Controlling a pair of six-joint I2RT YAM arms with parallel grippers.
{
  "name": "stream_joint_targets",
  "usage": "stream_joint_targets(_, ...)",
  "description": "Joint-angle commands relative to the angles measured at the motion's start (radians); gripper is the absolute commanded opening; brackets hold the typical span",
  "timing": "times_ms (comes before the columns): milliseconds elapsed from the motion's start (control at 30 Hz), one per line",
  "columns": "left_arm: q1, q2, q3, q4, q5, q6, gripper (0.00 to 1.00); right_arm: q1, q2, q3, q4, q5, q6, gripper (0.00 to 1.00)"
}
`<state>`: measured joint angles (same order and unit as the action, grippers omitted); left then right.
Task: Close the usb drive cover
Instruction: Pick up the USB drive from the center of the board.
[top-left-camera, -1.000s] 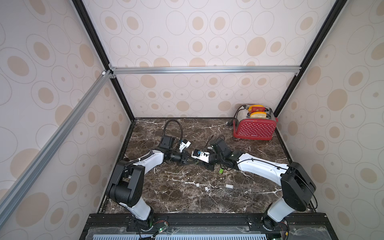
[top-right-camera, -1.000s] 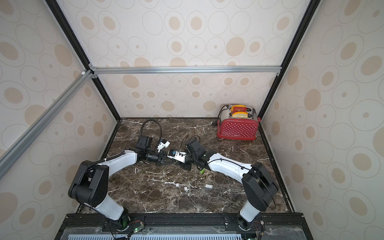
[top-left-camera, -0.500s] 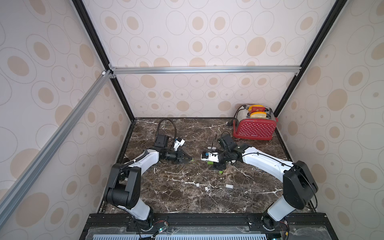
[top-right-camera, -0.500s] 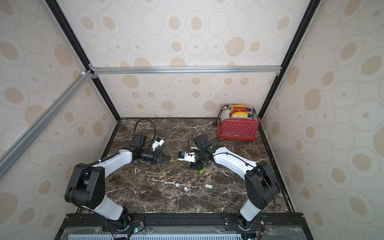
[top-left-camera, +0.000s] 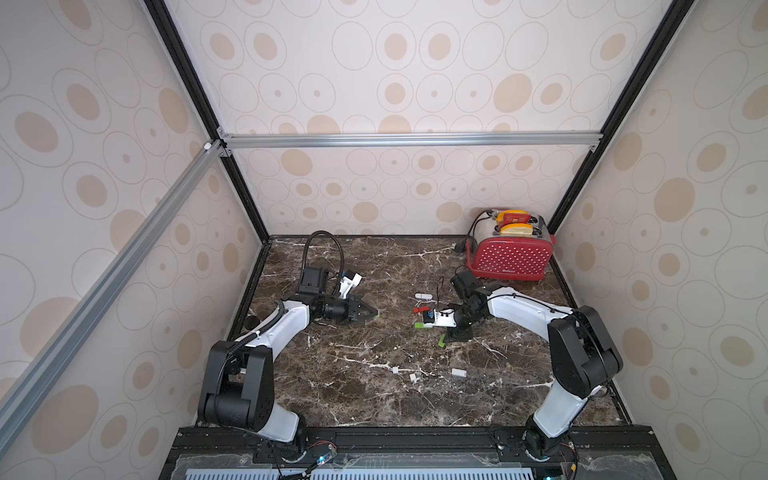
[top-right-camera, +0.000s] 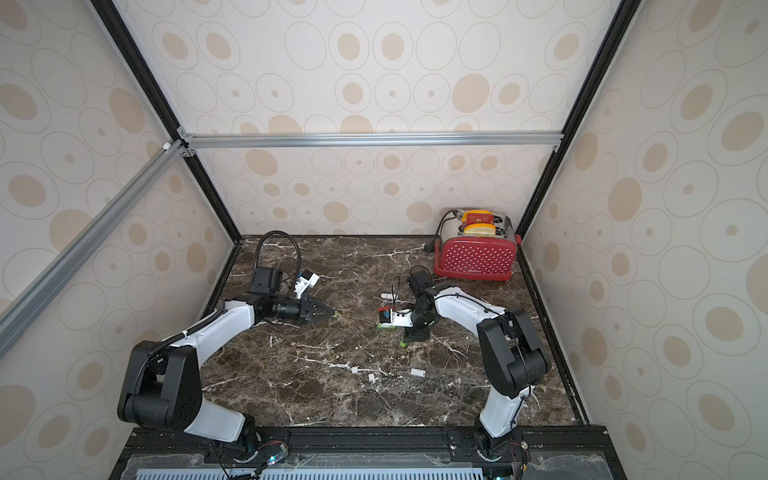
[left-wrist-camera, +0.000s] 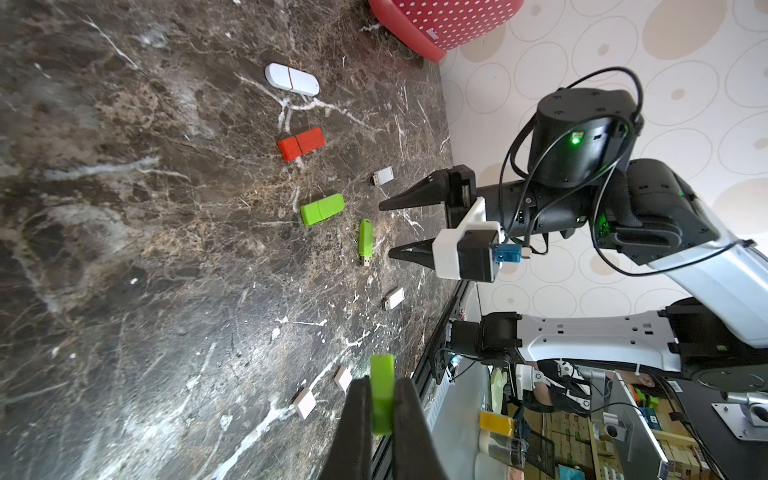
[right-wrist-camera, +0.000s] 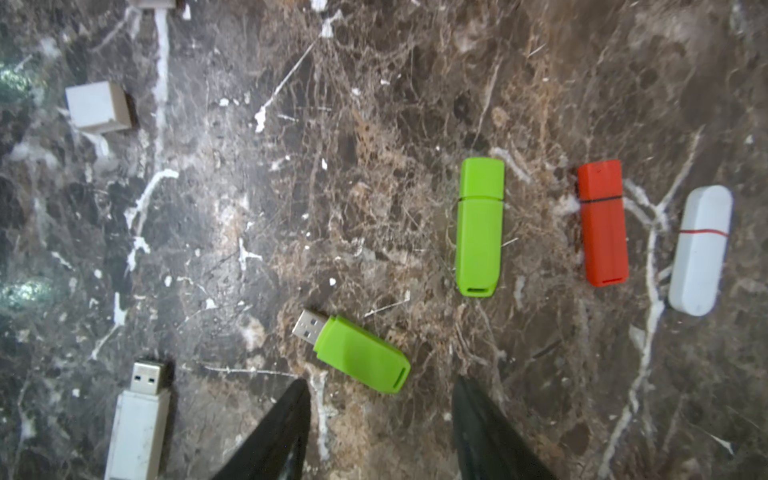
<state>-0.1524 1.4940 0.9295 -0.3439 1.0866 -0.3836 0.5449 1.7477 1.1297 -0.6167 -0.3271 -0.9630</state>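
uncapped drive (right-wrist-camera: 357, 353) near capped green drive (right-wrist-camera: 478, 232)

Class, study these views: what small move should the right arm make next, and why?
Probably lower the open right gripper and close it on the uncapped green drive lying just beyond its fingertips. The left gripper already grips a green cap, and that drive's plug is bare.

The right end effector (right-wrist-camera: 379, 386) hangs over the counter (right-wrist-camera: 291, 187) with its jaws apart. An uncapped green usb drive (right-wrist-camera: 357, 353) lies just ahead of its tips. A capped green drive (right-wrist-camera: 478, 232), a red drive (right-wrist-camera: 603, 224) and a white drive (right-wrist-camera: 700, 249) lie farther ahead.
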Motion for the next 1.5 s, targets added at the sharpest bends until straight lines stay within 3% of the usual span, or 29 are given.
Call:
stream_joint_targets(0, 0.005, -0.004, 0.010, -0.029, -0.002, 0.037, 0.00, 0.000, 0.043, 0.009, -0.032, -0.022, -0.039, 0.59)
stream_joint_targets(300, 0.005, -0.001, 0.012, -0.040, -0.005, 0.052, 0.00, 0.000, 0.104, 0.005, -0.034, -0.050, -0.039, 0.59)
stream_joint_targets(967, 0.006, 0.009, 0.022, -0.046, -0.002, 0.058, 0.00, 0.003, 0.024, -0.105, 0.038, -0.008, 0.015, 0.33)
stream_joint_targets(1033, 0.006, 0.008, 0.019, -0.046, -0.004, 0.059, 0.00, 0.009, 0.022, -0.112, 0.053, -0.004, 0.023, 0.33)
stream_joint_targets(1200, 0.006, 0.014, 0.022, -0.046, -0.002, 0.060, 0.00, 0.048, 0.055, -0.088, 0.049, 0.002, 0.023, 0.45)
stream_joint_targets(1467, 0.006, 0.008, 0.022, -0.052, -0.007, 0.065, 0.00, 0.076, 0.103, -0.054, 0.019, 0.004, 0.029, 0.37)
